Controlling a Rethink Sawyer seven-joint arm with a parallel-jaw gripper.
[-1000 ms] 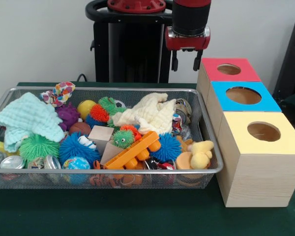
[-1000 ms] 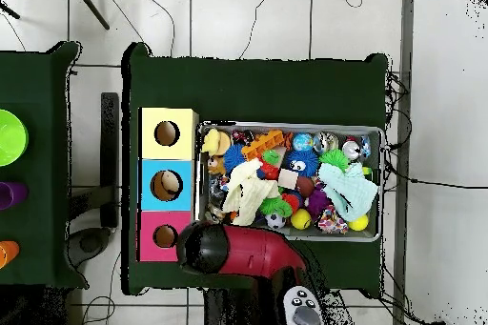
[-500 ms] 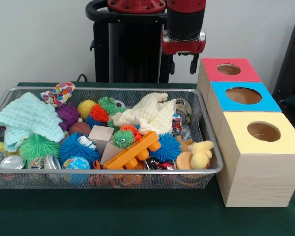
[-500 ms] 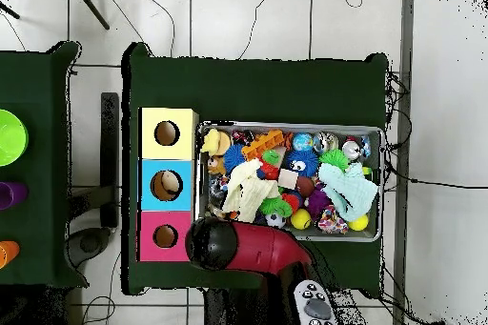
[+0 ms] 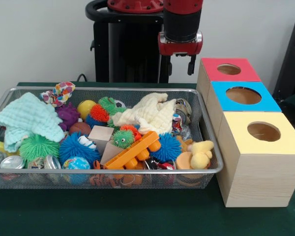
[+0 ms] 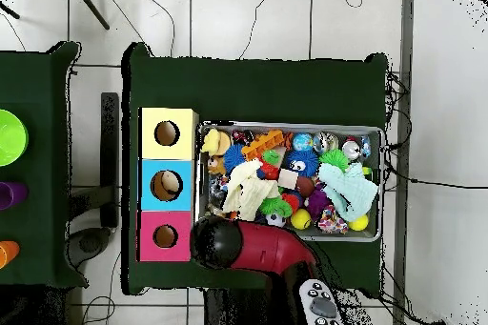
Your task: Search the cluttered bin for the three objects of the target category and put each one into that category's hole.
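The wire mesh bin point(image 5: 103, 89) is full of toys and also shows in the overhead view point(image 6: 379, 180). One ruffled printed fabric piece point(image 5: 59, 92) lies on the bin's far left rim; it shows in the overhead view point(image 6: 333, 219) too. A second printed piece point(image 5: 178, 122) peeks out right of the cream cloth point(image 5: 147, 113). I cannot make out a third. The yellow-topped box's hole point(image 5: 263, 131) is at the near right and shows overhead point(image 6: 167, 133). My gripper point(image 5: 178, 66) is open and empty. It hangs above the bin's far right corner, left of the red-topped box.
A mint-green cloth point(image 5: 27, 118) covers the bin's left end. Spiky balls, an orange toy point(image 5: 132, 151) and a yellow duck point(image 5: 200, 153) fill the front. The blue-topped box point(image 5: 243, 96) and red-topped box point(image 5: 229, 69) stand behind the yellow one. My arm point(image 6: 253, 250) hides the gripper in the overhead view.
My gripper has moved away from the red-topped box toward the bin's far right corner and come down slightly. It stays open and empty. Nothing in the bin has moved.
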